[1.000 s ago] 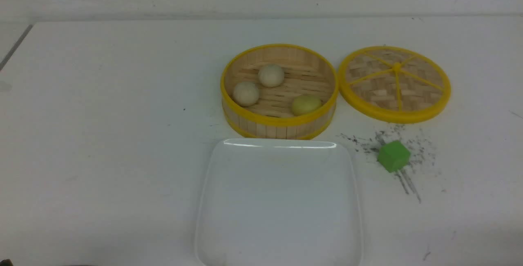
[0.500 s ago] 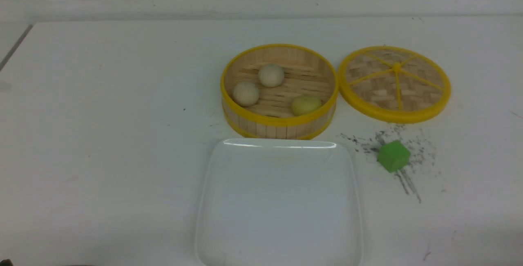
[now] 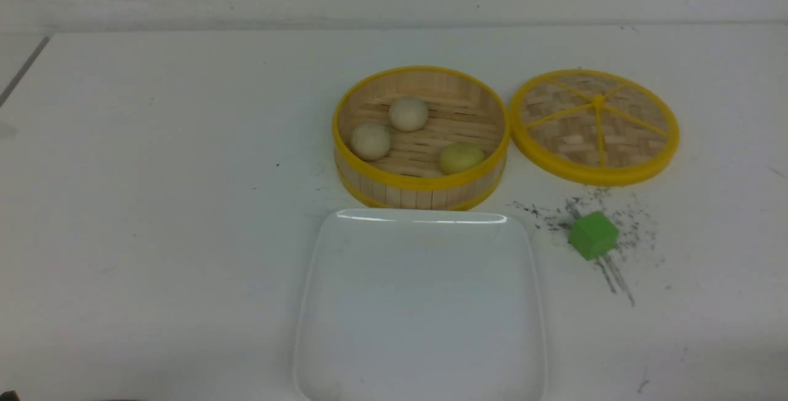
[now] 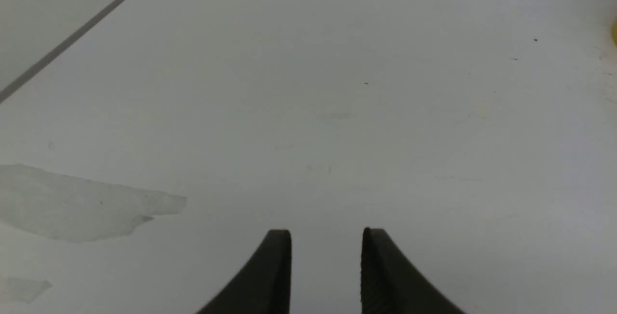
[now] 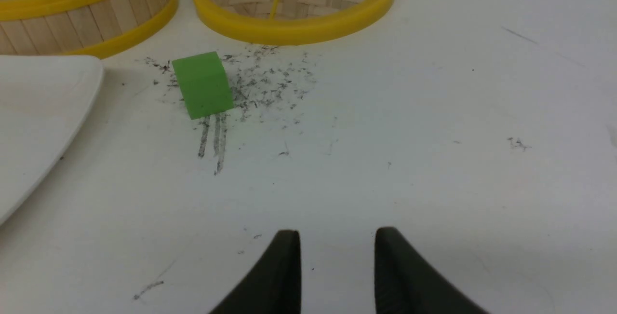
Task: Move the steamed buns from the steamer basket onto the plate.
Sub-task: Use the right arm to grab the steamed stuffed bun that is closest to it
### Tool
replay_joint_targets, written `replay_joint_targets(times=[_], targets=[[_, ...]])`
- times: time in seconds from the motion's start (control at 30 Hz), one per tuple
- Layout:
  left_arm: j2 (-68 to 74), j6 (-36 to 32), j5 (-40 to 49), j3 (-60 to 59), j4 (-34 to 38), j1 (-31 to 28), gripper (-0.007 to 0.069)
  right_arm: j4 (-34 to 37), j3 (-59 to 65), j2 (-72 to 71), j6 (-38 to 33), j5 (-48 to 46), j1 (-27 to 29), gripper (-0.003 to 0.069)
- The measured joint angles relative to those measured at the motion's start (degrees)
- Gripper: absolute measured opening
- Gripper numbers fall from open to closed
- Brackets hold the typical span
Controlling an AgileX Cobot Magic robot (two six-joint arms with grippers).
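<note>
The steamer basket (image 3: 421, 194) stands mid-table with three steamed buns inside: two off-white ones (image 3: 370, 141) (image 3: 408, 114) and a pale yellow one (image 3: 462, 157). Just in front of it lies the white square plate (image 3: 320, 278), with nothing on it. Neither arm shows in the front view. The left gripper (image 4: 327, 233) hovers open over bare white table, nothing between its dark fingers. The right gripper (image 5: 337, 233) is open too, over the table near the green cube, with the steamer basket (image 5: 82, 20) and the plate (image 5: 43, 111) off to one side.
The basket's flat woven lid (image 3: 595, 125) with yellow spokes lies right of the basket. A green cube (image 3: 592, 235) sits on dark scuff marks right of the plate. A translucent patch (image 4: 82, 205) marks the table near the left gripper.
</note>
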State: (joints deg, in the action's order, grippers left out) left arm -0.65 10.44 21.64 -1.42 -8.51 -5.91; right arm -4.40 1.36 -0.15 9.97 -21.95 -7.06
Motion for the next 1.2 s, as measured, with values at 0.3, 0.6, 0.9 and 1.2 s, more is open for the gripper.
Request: replay_joint_targets(times=[0.3, 0.6, 0.9, 1.2], targets=[[0.0, 0.0, 0.2, 0.0, -2.9, 0.0, 0.0241, 0.0, 0.0, 0.0, 0.0, 0.0, 0.0, 0.024], [0.0, 0.0, -0.4, 0.0, -1.6, 0.0, 0.0241, 0.0, 0.0, 0.0, 0.0, 0.0, 0.0, 0.024], [0.0, 3.5, -2.5, -0.2, 13.6, 0.0, 0.0241, -2.3, 0.1, 0.0, 0.0, 1.7, 0.0, 0.024], [0.0, 5.2, -7.0, -0.2, 24.2, 0.0, 0.0241, 0.3, 0.1, 0.0, 3.1, 13.5, 0.0, 0.024]])
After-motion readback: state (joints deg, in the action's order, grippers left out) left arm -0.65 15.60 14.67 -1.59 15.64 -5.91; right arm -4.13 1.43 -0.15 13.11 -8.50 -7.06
